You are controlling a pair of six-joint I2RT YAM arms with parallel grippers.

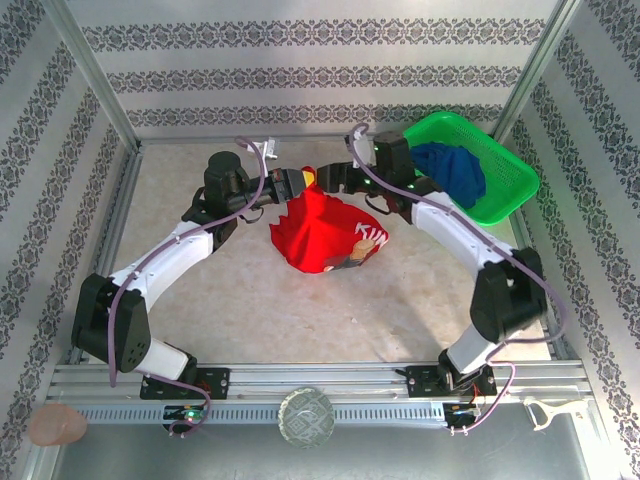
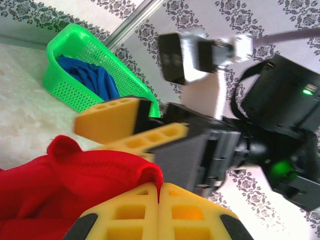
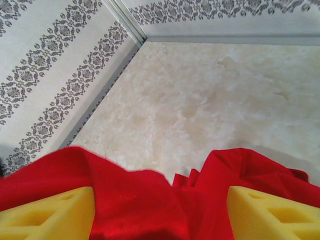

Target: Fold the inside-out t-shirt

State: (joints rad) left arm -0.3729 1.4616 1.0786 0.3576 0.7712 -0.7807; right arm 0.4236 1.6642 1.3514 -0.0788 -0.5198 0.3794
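Observation:
The inside-out t-shirt point(image 1: 322, 235) is bright red and hangs bunched over the middle of the table, with a bit of white print on its right side. My left gripper point(image 1: 302, 183) holds its top edge. In the left wrist view this gripper point(image 2: 161, 189) is shut on a thin fold of the red cloth point(image 2: 95, 175). My right gripper point(image 1: 332, 180) meets it from the right, and its yellow fingers point(image 2: 112, 119) show just beyond the fold. In the right wrist view the right gripper point(image 3: 160, 212) stands open, with red cloth point(image 3: 140, 200) draped between its widely spread fingers.
A green basket point(image 1: 500, 205) sits at the back right with a dark blue garment point(image 1: 455, 170) in it; the basket point(image 2: 65, 85) also appears in the left wrist view. Patterned walls and metal posts enclose the beige table point(image 1: 260, 300).

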